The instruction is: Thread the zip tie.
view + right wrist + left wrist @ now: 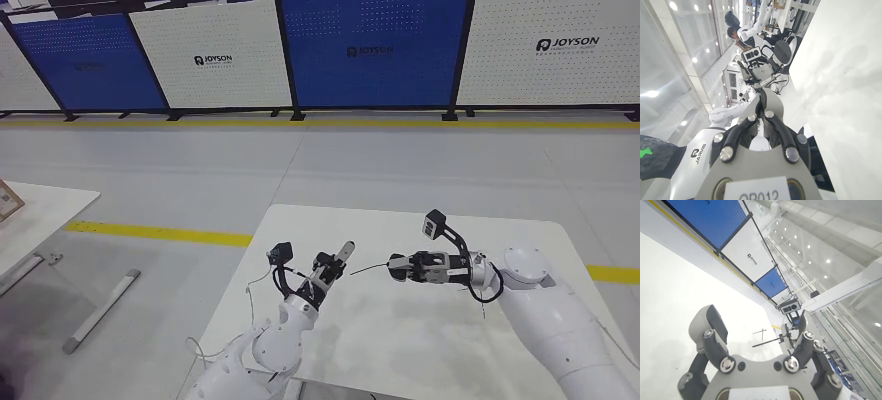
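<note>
Both grippers hang above the white table (420,340), facing each other near its middle. The table is the broadest thing here and seems to serve mostly as a backdrop, though other zip ties rest on it.

On the left, the left gripper (336,258) (761,321) stands with its jaws spread wide and nothing between them. It is turned toward its partner, which reads as a readiness to receive: the gap is presented to whatever comes across from the right.

On the right, just apart from it, the right gripper (397,267) (761,98) (786,337) has its jaws pressed together on one end of the zip tie (368,268) (765,343). Pinching the tie at one end probably lets most of its length stick out free.

That thin dark strip is held in the air, roughly level, with its free tip pointing left toward the open gripper and stopping short of it. The two do not touch. Whether the pinched end is the head or the tail is too small to tell, and so is any loop. Threading looks not yet begun. My guess is that the next move calls for fine alignment, as so slender a strip may flex or sag at its tip.
</note>
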